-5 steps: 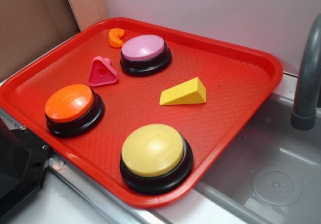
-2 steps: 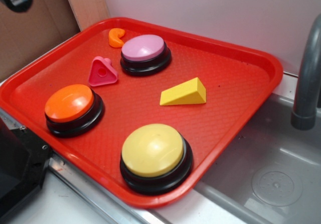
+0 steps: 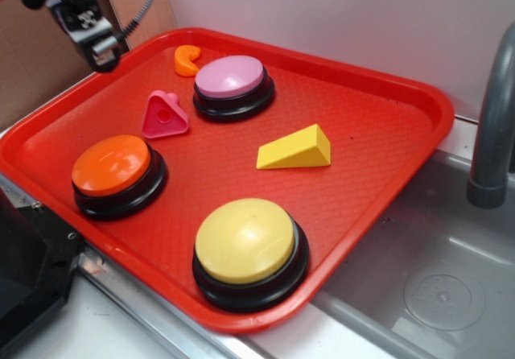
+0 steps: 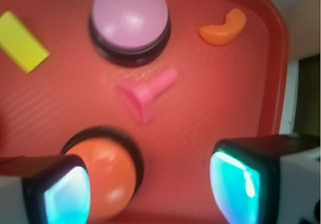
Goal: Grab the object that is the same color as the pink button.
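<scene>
The object, a small hot-pink triangular block with a hole, lies on the red tray just left of the pink button. My gripper hangs above the tray's far left corner, up and left of the block and apart from it. In the wrist view the gripper is open with nothing between its teal pads. There the pink block lies ahead of the jaws, and the pink button sits beyond it.
An orange-topped button and a yellow-topped button stand on the tray's near side. A yellow wedge lies mid-tray and a small orange curved piece near the far edge. A grey faucet and sink are on the right.
The gripper has come into the exterior view at the top left and moved down and right toward the tray's far left corner. Nothing on the tray has moved.
</scene>
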Tool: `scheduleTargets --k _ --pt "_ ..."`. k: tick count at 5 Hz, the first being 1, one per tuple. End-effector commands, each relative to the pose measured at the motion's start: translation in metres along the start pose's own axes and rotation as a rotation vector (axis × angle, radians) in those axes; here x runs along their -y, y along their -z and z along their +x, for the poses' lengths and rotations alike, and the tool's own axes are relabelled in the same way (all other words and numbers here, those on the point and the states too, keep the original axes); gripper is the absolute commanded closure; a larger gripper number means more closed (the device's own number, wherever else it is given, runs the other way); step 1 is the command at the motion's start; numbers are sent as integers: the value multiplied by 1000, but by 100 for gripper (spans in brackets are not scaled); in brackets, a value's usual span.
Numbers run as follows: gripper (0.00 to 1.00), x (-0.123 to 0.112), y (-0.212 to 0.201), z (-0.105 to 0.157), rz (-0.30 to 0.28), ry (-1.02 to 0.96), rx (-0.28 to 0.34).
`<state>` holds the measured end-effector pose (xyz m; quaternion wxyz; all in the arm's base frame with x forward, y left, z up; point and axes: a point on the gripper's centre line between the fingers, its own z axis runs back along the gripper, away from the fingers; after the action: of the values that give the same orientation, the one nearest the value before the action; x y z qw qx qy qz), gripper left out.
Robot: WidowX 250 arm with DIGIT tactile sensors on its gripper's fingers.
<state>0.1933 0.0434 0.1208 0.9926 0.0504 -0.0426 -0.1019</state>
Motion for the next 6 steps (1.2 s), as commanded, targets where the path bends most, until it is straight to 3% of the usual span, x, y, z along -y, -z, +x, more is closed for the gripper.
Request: scheduleTargets --k 1,3,4,5,6 --pt "0 -2 45 27 110 29 -60" --pt "0 1 78 33 91 66 -162" --pt "31 2 84 27 124 42 -190" --pt "100 2 83 27 90 28 -173" --pt "100 4 82 27 96 14 -160"
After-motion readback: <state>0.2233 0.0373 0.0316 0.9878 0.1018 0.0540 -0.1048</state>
